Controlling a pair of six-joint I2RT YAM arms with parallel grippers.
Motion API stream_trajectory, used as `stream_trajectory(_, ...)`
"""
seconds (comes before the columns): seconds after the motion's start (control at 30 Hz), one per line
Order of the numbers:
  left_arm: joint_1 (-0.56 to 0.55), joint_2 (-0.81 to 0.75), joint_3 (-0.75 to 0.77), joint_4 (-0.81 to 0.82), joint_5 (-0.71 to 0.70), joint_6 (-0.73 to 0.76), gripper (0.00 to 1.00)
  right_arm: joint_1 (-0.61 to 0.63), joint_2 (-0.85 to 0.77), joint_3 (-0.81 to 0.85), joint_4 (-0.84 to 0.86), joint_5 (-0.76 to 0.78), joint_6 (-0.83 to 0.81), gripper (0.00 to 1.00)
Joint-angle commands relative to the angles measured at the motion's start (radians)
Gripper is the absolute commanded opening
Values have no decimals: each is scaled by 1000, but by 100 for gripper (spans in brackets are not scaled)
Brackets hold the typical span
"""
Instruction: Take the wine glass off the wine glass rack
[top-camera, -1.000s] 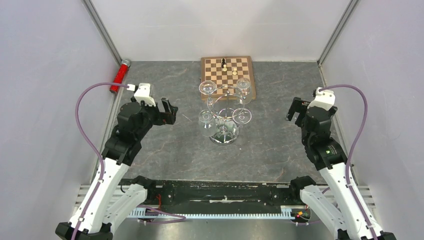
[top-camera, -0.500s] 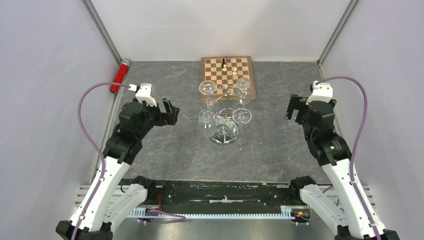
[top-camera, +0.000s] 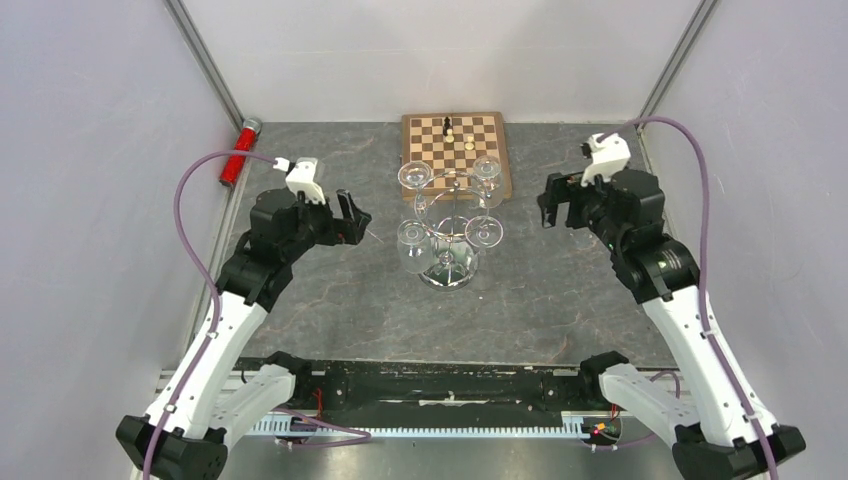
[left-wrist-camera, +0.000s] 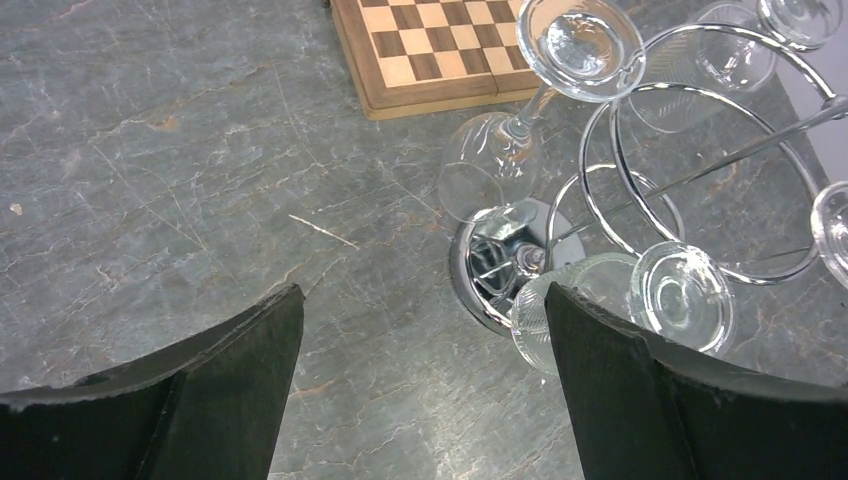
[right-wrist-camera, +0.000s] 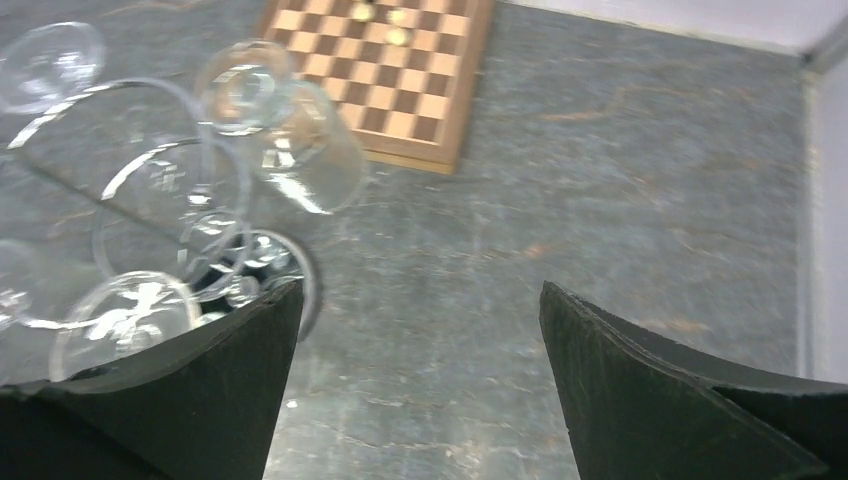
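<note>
The wine glass rack (top-camera: 449, 272), a chrome wire stand on a round mirrored base, stands mid-table with several wine glasses hanging upside down from its loops. My left gripper (top-camera: 355, 222) is open just left of the near-left wine glass (top-camera: 411, 240), apart from it. In the left wrist view that glass (left-wrist-camera: 590, 310) lies beside the right finger, by the rack base (left-wrist-camera: 490, 275), and nothing sits between the fingers of the left gripper (left-wrist-camera: 422, 300). My right gripper (top-camera: 553, 205) is open to the right of the rack. The right wrist view shows the right gripper (right-wrist-camera: 420, 290) over bare table, a wine glass (right-wrist-camera: 300, 140) up left.
A wooden chessboard (top-camera: 456, 150) with a few pieces lies directly behind the rack, also in the wrist views as the chessboard (left-wrist-camera: 430, 50) and chessboard (right-wrist-camera: 400, 80). A red cylinder (top-camera: 238, 152) lies at the back left corner. Grey walls close in both sides.
The right arm has swung inward toward the rack. The right gripper moved left and farther back; the left gripper shifted slightly right, closer to the near-left glass. The rack and glasses stayed still.
</note>
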Motion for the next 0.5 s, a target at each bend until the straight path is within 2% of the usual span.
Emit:
stream_trajectory(0.0,-1,18,30,39,-37,-21,96,94,53,93,67,-115,-30,92)
stream_trajectory(0.23,3,3,-3,37,-91,-23,94,280,133,164,122,-80,-60,89)
stream_trajectory(0.47,4,-33,-26,44,-96,-28,94,403,194,204,151,-41,-90,85)
